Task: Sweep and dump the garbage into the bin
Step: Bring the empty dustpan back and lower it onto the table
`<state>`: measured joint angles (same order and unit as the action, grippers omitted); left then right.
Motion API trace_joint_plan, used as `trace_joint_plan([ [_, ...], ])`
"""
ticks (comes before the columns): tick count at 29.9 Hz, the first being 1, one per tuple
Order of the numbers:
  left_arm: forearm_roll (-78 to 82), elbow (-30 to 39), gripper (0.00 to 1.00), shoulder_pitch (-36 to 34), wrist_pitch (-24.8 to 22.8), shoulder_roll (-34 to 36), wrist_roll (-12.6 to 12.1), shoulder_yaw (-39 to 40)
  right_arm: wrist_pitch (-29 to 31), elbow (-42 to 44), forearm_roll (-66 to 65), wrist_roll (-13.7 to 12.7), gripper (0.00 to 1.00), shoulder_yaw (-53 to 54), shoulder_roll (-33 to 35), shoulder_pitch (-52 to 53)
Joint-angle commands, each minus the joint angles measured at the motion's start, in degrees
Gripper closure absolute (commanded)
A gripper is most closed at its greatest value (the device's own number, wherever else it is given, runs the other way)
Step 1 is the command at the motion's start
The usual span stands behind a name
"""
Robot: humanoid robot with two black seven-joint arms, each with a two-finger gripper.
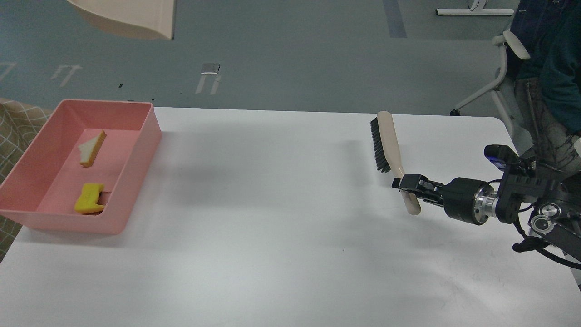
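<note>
The pink bin (pixel 138 156) stands on the table's left edge. Both pieces of garbage lie inside it: the yellow notched chunk (pixel 89 204) near the front and the beige-tan scrap (pixel 92 147) further back. My right gripper (pixel 405 186) is shut on the handle of the beige brush (pixel 387 138), whose black bristles face left; whether the brush touches the table I cannot tell. The beige dustpan (pixel 131 16) hangs in the air at the top left, partly cut off by the view's edge. My left gripper is out of view.
The white table (pixel 272 218) stretches between the bin and the brush. A person on a white chair (pixel 504 68) is beyond the far right corner. A patterned cloth (pixel 16 122) shows left of the bin.
</note>
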<state>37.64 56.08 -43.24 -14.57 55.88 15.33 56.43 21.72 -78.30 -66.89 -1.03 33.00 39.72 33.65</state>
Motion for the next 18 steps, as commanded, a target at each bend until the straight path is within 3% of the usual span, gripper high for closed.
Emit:
trace_joint_plan([
  [1, 0.15, -0.01, 1.0, 0.44, 0.07, -1.47, -0.12, -0.01, -0.01, -0.53, 0.18, -0.03, 0.91, 0.48, 0.71, 0.01],
  [5, 0.07, 2.18, 1.0, 1.93, 0.24, -3.93, -1.61, -1.05, 0.26, -0.18, 0.18, -0.03, 0.91, 0.49, 0.89, -0.08],
  [9, 0.15, 2.54, 1.0, 3.78, 1.03, -5.95, -1.53, -2.55, 0.26, 0.08, -0.08, -0.03, 0.91, 0.4, 0.89, -0.69],
  [15, 0.24, 3.59, 1.0, 6.77, 7.97, -14.74, -1.44, -6.77, 0.26, -0.01, -0.17, -0.03, 0.91, 0.31, 0.89, -1.13],
  [18, 0.33, 4.82, 1.0, 6.68, 14.02, -19.39, -1.35, -11.68, 0.26, -0.09, -0.09, -0.03, 0.91, 0.4, 0.97, -1.75],
])
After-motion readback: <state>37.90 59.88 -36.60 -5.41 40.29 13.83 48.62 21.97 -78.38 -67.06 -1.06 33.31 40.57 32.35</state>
